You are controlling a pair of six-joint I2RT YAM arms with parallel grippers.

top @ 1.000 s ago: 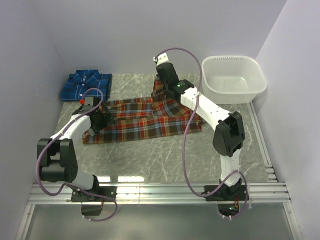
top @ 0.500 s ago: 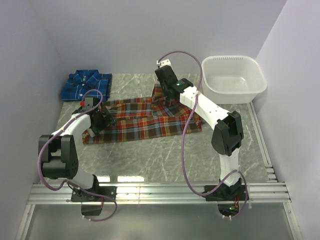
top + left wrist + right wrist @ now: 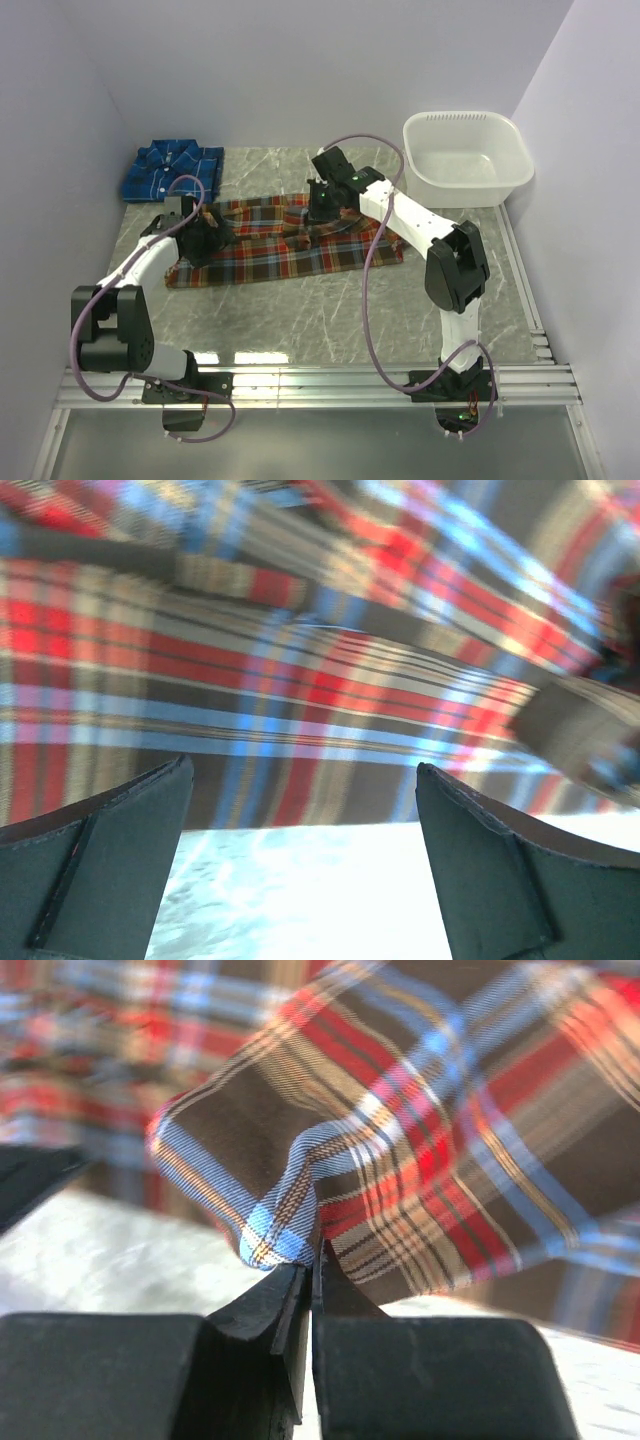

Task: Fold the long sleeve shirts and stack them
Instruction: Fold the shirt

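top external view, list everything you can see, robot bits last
red-orange plaid flannel shirt: one, red-orange with dark blue and white checks, spread across the middle of the table
blue plaid flannel shirt: one, blue with white lines, folded in the far left corner
white plastic tub: one, white, empty, far right corner
grey marbled table: one, grey, under everything
purple cables: two, purple, one looped along each arm
left gripper: one, black fingers, open, at the left end of the red-orange shirt
right gripper: one, black fingers, shut on a pinch of the red-orange shirt near its far edge
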